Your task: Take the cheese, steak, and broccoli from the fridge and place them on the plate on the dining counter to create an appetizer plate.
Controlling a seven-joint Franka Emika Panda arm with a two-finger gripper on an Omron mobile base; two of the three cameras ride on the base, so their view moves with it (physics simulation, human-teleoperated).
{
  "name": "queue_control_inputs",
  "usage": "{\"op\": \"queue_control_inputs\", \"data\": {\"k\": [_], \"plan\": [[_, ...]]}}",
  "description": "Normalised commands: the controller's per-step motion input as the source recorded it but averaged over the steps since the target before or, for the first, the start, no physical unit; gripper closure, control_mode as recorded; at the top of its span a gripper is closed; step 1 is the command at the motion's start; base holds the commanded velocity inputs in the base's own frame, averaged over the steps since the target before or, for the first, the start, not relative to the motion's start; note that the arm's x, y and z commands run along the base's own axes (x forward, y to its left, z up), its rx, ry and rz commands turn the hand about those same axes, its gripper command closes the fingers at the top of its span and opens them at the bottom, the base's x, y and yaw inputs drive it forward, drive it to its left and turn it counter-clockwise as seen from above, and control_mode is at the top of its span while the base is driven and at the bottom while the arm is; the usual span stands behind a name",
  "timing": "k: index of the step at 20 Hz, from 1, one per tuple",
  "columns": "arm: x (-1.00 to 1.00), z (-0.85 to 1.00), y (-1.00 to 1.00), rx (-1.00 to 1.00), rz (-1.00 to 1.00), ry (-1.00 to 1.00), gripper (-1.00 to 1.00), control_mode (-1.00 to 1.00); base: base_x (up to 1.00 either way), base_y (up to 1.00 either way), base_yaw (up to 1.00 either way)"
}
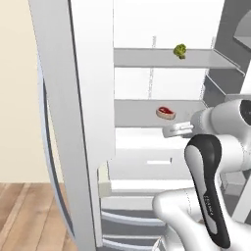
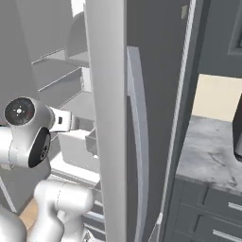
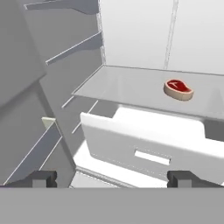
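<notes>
The hand (image 3: 111, 178), open and empty, faces the fridge (image 1: 93, 73); the steak (image 3: 178, 89) lies ahead, up-right. The left base view adds broccoli (image 1: 180, 50) 1 shelf higher.

- Steak (image 1: 165, 112): one, on the lower glass shelf (image 1: 142, 113) of the fridge (image 1: 93, 78).
- Broccoli (image 1: 180, 50): one floret, on the upper shelf (image 1: 147, 57).
- Shelves carrying food: two.
- White drawers (image 3: 144, 144) below the lower shelf: at least one; further drawer fronts beneath it cannot be counted with certainty.
- Open fridge doors (image 2: 109, 118): one counted per base view.
</notes>
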Motion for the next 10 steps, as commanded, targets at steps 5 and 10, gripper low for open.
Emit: {"op": "queue_control_inputs", "data": {"k": [5, 10], "plan": [[0.0, 0.0, 0.0, 0.0, 0.0, 0.0, -1.0, 1.0, 0.54, 0.22, -0.41], [0.0, 0.0, 0.0, 0.0, 0.0, 0.0, -1.0, 1.0, 0.65, 0.4, -0.35]]}}
